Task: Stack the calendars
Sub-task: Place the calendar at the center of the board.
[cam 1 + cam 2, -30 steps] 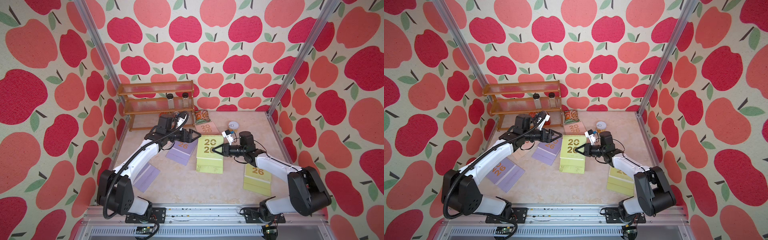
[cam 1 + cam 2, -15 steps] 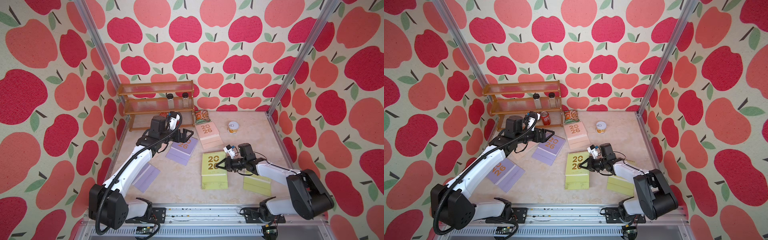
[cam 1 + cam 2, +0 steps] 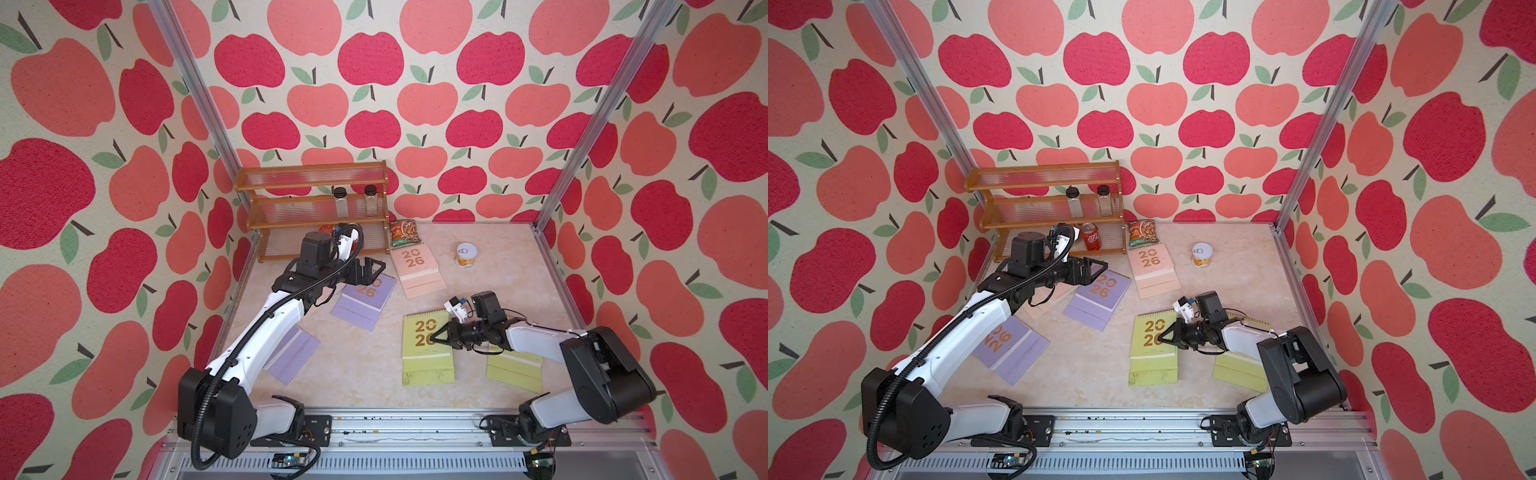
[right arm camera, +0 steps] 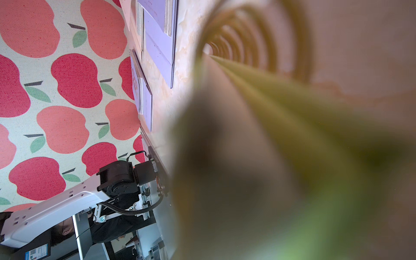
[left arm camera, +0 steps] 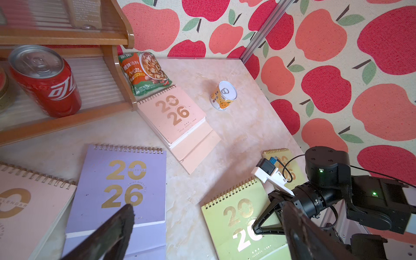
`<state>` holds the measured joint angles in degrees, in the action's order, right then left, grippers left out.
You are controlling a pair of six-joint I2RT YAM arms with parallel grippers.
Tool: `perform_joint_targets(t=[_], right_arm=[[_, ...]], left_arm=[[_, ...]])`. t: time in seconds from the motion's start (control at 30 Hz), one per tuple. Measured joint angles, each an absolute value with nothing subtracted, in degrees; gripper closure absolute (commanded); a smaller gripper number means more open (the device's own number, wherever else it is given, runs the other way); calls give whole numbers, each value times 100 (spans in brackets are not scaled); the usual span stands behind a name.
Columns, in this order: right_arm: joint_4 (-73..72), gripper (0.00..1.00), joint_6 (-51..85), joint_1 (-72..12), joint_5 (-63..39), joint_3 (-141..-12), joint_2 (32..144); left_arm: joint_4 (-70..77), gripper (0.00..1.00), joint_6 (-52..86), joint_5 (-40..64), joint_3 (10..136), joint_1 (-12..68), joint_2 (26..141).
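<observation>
A yellow-green calendar (image 3: 426, 353) (image 5: 238, 225) lies near the front, and my right gripper (image 3: 434, 337) (image 3: 1165, 337) is shut on its right edge; it fills the right wrist view as a green blur (image 4: 292, 135). A second yellow-green calendar (image 3: 515, 370) lies under the right arm. My left gripper (image 3: 370, 270) (image 5: 209, 234) hangs open and empty over a lilac calendar (image 3: 365, 297) (image 5: 121, 180). A pink calendar (image 3: 415, 266) lies at the back. Another lilac calendar (image 3: 1013, 349) and another pink calendar (image 3: 1050, 297) lie partly under the left arm.
A wooden rack (image 3: 311, 208) stands at the back left with two jars and a red can (image 5: 45, 81). A green snack packet (image 3: 404, 232) leans by the rack. A small tin (image 3: 466, 254) stands at the back right. Walls close in on three sides.
The left gripper stayed open and drew back left over the lilac calendar. The right gripper brought the yellow-green calendar down and toward the front.
</observation>
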<state>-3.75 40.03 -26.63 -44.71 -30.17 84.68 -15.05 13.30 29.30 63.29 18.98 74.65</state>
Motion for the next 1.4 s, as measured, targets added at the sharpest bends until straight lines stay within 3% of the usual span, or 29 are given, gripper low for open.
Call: perform_joint_targets(t=[0.27, 0.9, 1.4], right_arm=[[126, 72, 3730, -2727, -4093, -3177, 8420], [1822, 37, 2980, -2738, -2578, -3785, 8368], [2290, 30, 2700, -2729, -1719, -4462, 8370]], left_arm=[[-1507, 0, 1330, 2930, 6294, 1887, 7465], [-1507, 0, 1332, 2888, 6167, 1887, 7465], [-1505, 1, 1337, 2886, 6206, 1900, 7889]])
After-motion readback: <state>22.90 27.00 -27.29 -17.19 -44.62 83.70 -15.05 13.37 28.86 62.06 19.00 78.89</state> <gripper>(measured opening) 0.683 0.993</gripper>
